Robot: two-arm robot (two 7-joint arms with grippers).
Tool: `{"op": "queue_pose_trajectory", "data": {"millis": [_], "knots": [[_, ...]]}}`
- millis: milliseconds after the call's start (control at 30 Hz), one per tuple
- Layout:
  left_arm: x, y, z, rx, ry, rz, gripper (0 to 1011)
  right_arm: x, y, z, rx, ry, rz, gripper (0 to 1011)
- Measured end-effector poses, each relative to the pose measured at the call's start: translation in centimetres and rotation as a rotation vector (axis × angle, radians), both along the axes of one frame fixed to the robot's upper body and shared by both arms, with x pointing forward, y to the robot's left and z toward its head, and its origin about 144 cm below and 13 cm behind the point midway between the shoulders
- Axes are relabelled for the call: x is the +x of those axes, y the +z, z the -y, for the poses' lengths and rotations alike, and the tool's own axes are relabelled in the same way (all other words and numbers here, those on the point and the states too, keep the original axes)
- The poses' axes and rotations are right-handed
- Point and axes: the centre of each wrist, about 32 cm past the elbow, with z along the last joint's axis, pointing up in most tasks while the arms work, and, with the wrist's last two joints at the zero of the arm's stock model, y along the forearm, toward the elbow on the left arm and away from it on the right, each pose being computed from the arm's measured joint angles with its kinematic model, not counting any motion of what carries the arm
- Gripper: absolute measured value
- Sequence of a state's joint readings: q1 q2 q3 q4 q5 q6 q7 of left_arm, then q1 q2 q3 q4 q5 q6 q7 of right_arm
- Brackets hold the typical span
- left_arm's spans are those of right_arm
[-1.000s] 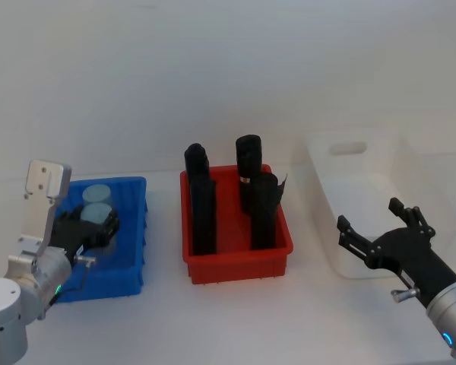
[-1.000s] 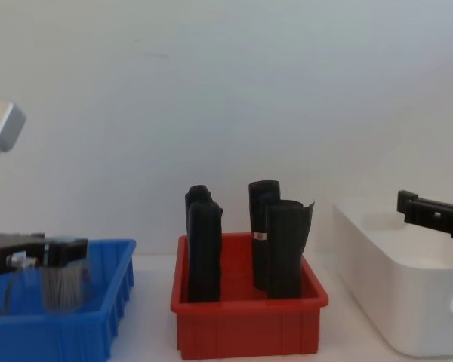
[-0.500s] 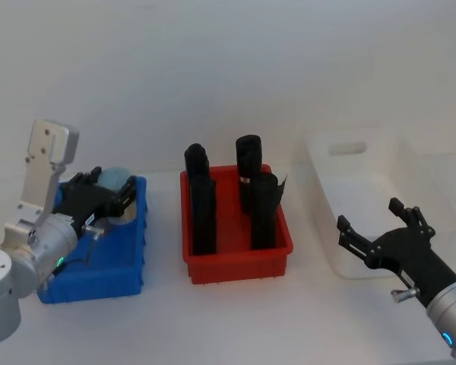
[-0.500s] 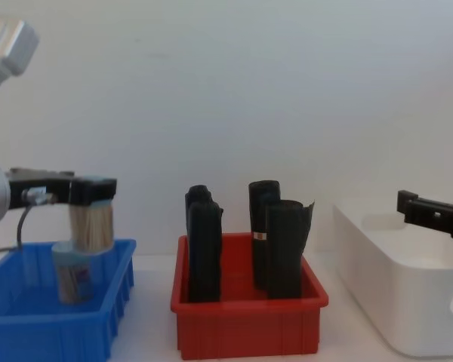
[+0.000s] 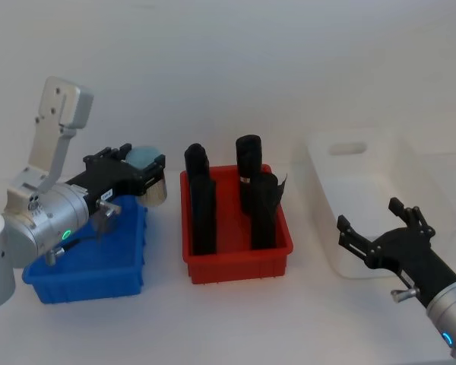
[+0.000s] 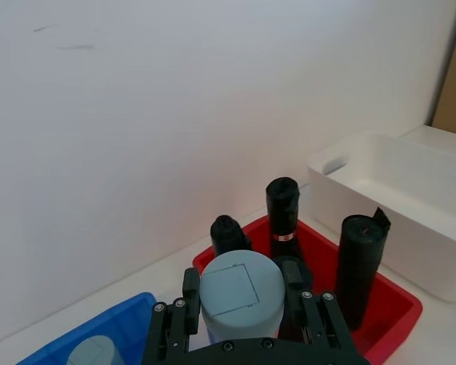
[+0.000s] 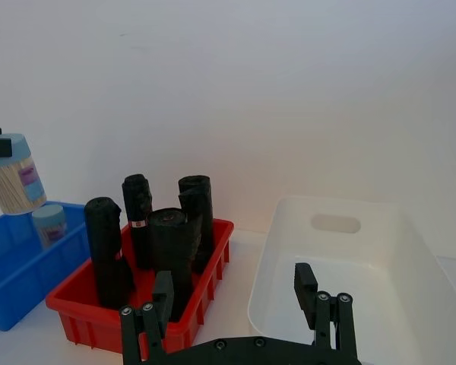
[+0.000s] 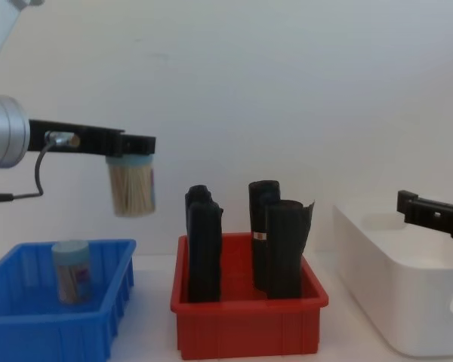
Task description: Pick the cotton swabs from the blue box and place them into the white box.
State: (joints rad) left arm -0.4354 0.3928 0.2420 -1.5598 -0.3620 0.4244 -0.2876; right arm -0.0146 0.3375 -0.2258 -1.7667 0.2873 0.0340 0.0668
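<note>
My left gripper (image 5: 139, 169) is shut on a tub of cotton swabs (image 5: 150, 181), a clear tub with a pale blue-grey lid (image 6: 239, 293). It hangs upright (image 8: 132, 188) in the air over the gap between the blue box (image 5: 91, 265) and the red bin. A second tub of cotton swabs (image 8: 70, 270) stands inside the blue box (image 8: 60, 326). The white box (image 5: 362, 199) sits at the right. My right gripper (image 5: 369, 215) hovers open at the white box's near end, holding nothing.
A red bin (image 5: 238, 257) with several tall black rolls (image 5: 250, 171) stands between the blue and white boxes, directly beside the raised tub. A white wall (image 8: 287, 90) runs behind the table.
My left gripper has lifted the tub of cotton swabs out of the blue box and carried it up and to the right, towards the red bin. The right arm has stayed still.
</note>
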Motion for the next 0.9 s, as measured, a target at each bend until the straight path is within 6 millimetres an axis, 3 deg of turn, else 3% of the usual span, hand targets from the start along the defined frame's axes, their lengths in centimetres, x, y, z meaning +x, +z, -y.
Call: {"op": "queue_pose_trajectory", "data": {"millis": [500, 900], "knots": [[0.4, 3.1, 1.1, 0.009, -0.161, -0.040, 653, 0.0, 0.0, 0.0, 0.000, 0.000, 0.000, 1002], [0.6, 4.1, 1.5, 0.015, -0.216, -0.053, 653, 0.0, 0.0, 0.0, 0.000, 0.002, 0.000, 1002]]}}
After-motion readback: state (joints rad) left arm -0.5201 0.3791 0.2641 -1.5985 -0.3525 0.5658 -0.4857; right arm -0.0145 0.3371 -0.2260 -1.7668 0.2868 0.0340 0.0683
